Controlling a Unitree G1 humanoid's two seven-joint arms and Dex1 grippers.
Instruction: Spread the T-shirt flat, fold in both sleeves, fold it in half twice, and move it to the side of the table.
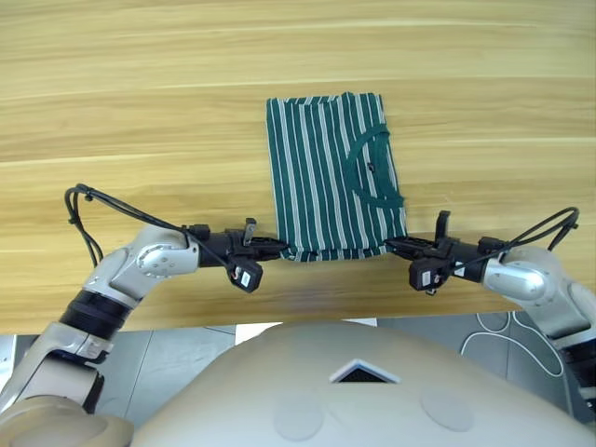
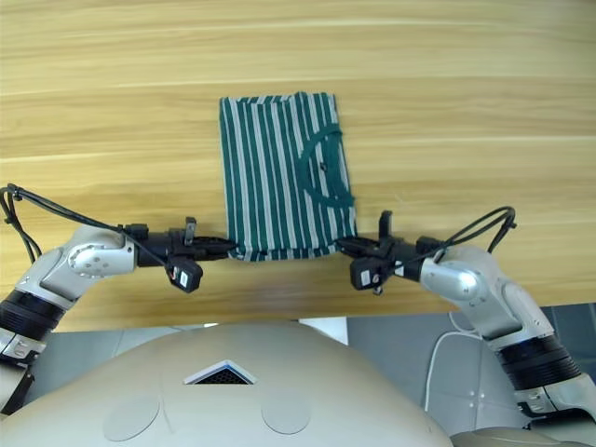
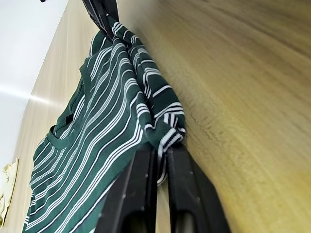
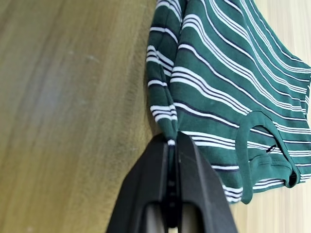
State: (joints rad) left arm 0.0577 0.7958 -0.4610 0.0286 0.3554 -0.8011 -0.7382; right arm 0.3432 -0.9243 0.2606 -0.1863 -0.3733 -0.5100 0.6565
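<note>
One folded T-shirt (image 1: 326, 177) lies on the table (image 1: 140, 112), stretching toward 12 o'clock from two grippers. At its 7 o'clock corner the left gripper (image 1: 284, 249) is clenched on the cloth; at its 5 o'clock corner the right gripper (image 1: 391, 245) pinches it likewise. Both corners sit near the table's 6 o'clock edge.

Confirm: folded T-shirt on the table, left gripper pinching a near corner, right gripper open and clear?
No: the right gripper is shut on the other near corner of the T-shirt, as the right wrist view shows. The left gripper pinches its corner, as you said.
</note>
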